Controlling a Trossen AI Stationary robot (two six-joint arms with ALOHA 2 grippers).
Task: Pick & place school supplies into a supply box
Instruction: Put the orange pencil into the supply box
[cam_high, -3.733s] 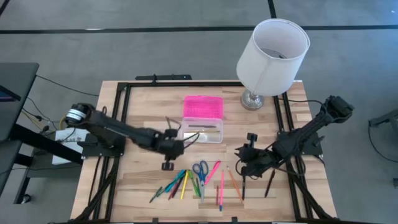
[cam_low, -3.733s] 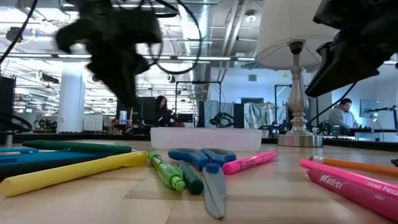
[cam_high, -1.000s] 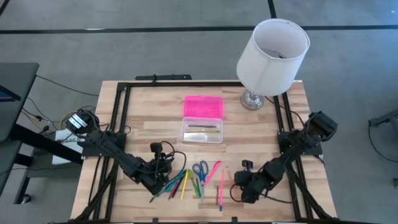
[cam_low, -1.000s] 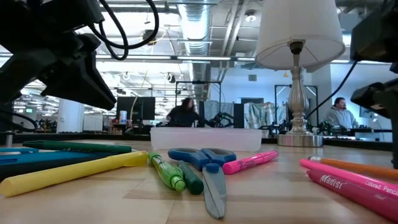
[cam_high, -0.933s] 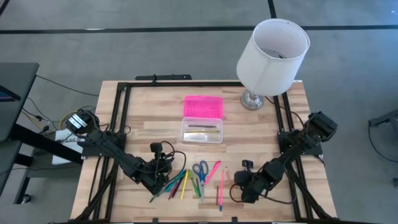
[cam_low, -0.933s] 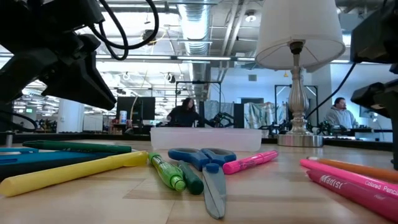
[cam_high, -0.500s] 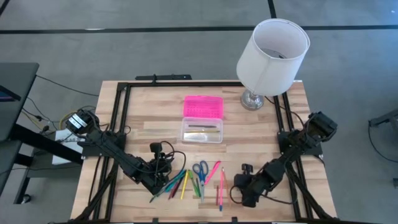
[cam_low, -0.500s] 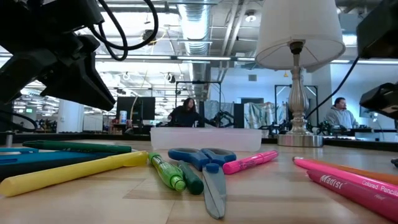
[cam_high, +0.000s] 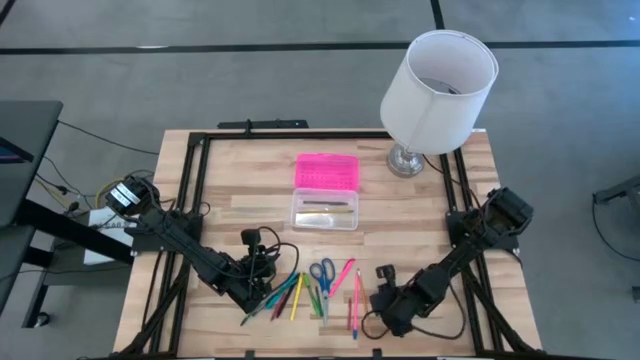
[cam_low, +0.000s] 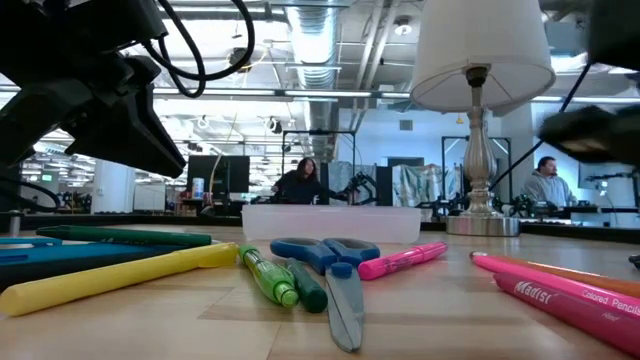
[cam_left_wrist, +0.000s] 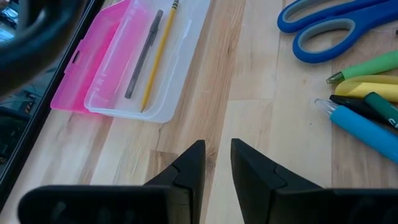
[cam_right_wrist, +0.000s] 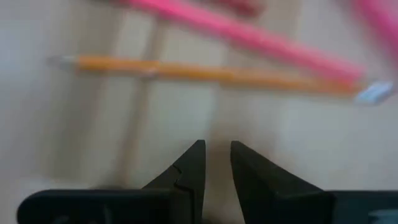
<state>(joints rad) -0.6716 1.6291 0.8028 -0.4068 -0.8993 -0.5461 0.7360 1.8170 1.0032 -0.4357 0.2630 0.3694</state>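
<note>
High view: the clear plastic supply box with its bright pink lid sits mid-table, holding a yellow pencil and a grey pen. Coloured pens and blue-handled scissors lie nearer. Left gripper and right gripper hover low, fingers slightly parted, grasping nothing.

Left arm stretched low from table's left edge toward front centre; left gripper close to tabletop, fingers narrowly parted, nothing between. Right arm folded down from right edge toward front centre; right gripper low over table, fingers narrowly parted, nothing between.
</note>
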